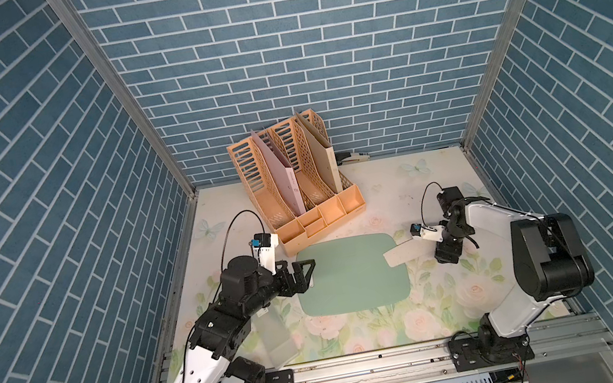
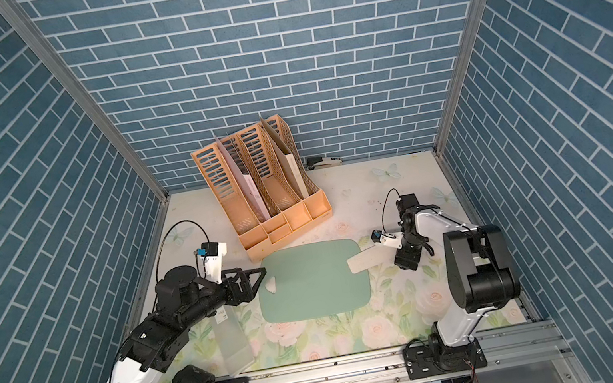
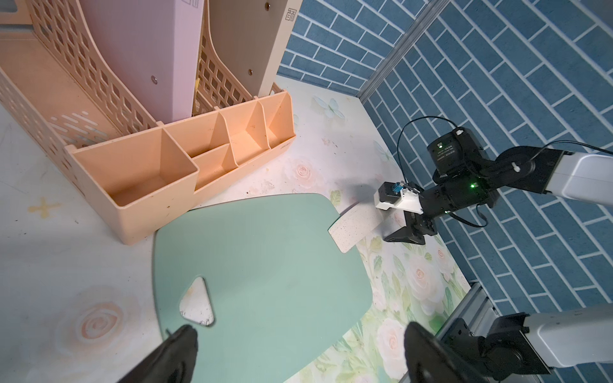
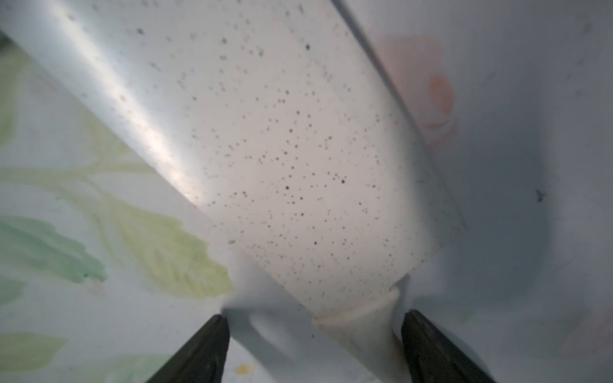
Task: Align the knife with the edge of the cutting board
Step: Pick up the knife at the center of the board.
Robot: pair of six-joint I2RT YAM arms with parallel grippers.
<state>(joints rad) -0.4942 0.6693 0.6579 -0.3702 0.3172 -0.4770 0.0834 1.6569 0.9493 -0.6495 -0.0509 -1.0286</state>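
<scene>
Right gripper [image 4: 315,316] sits spread wide around the knife [image 1: 404,255] handle, not pinching it. The blade lies crooked over a cutting board [image 1: 353,277] corner. Left gripper [image 3: 300,328] gapes over the board's holed end, holding nothing.

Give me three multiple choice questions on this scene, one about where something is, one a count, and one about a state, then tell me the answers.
1. Where does the blade end of the knife rest?
A. On the right edge of the cutting board
B. Against the back wall
C. On the translucent box

2. How many folders stand in the orange rack?
A. One
B. Two
C. Four

3. What state is the left claw in?
A. Shut on the knife
B. Shut on the board
C. Open, holding nothing

Answers:
1 A, as the cream blade overlaps the green board's right edge in both top views.
2 B, as there is a pink folder and a beige folder.
3 C, as its jaws stand wide apart above the board in the left wrist view.
</scene>
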